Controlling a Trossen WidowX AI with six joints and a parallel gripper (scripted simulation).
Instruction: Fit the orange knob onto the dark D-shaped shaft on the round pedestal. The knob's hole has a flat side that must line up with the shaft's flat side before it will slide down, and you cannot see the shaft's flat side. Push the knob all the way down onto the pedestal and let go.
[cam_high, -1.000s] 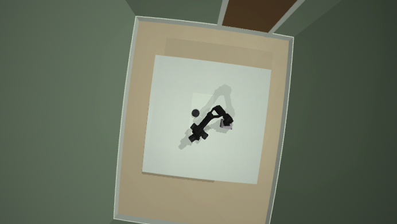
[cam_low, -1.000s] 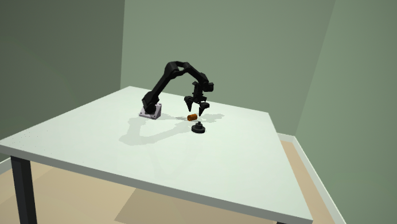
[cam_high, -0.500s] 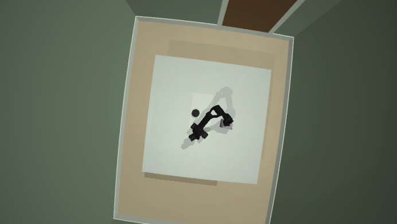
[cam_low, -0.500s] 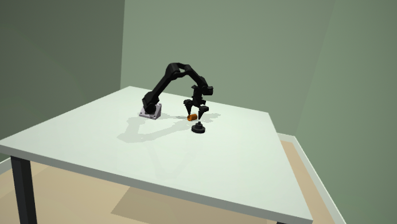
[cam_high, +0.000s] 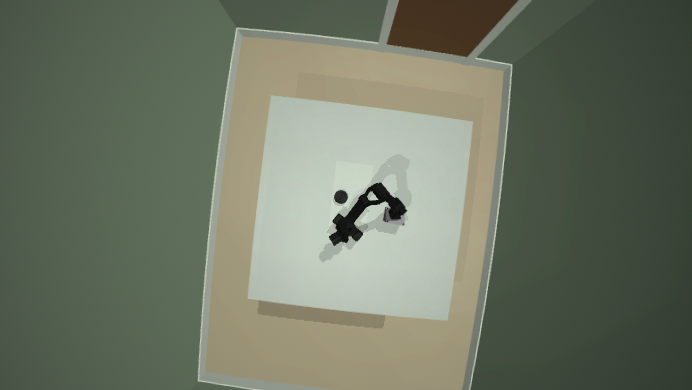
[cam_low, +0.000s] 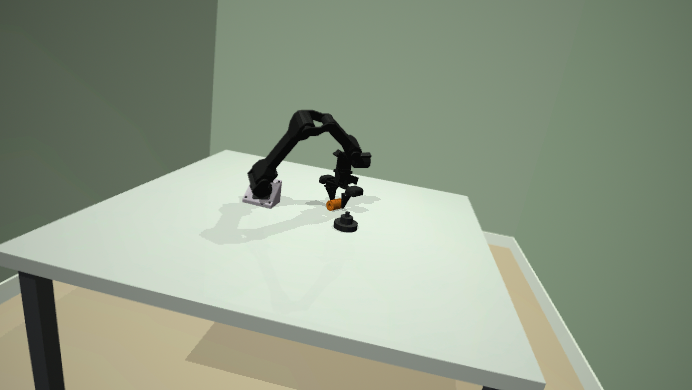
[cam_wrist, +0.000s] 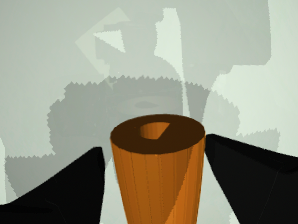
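Observation:
The orange knob (cam_low: 332, 204) (cam_wrist: 160, 180) lies on its side on the table, its holed end toward the top of the wrist view. The hole's straight side is at its right there. My gripper (cam_low: 338, 202) (cam_wrist: 155, 149) points down, open around the knob, one finger on each side. In the wrist view a narrow gap shows at the left finger; the right finger is at or very near the knob. The dark round pedestal (cam_high: 341, 197) (cam_low: 345, 226) stands close by, its short shaft (cam_low: 347, 214) pointing up. The shaft's flat side cannot be made out. In the top view the arm hides the knob.
The arm's pale base bracket (cam_high: 395, 218) (cam_low: 262, 200) stands on the white table (cam_high: 310, 135) (cam_low: 280, 265). The arm arches from it to the gripper. The pedestal is a low obstacle beside the gripper, on the exterior view side.

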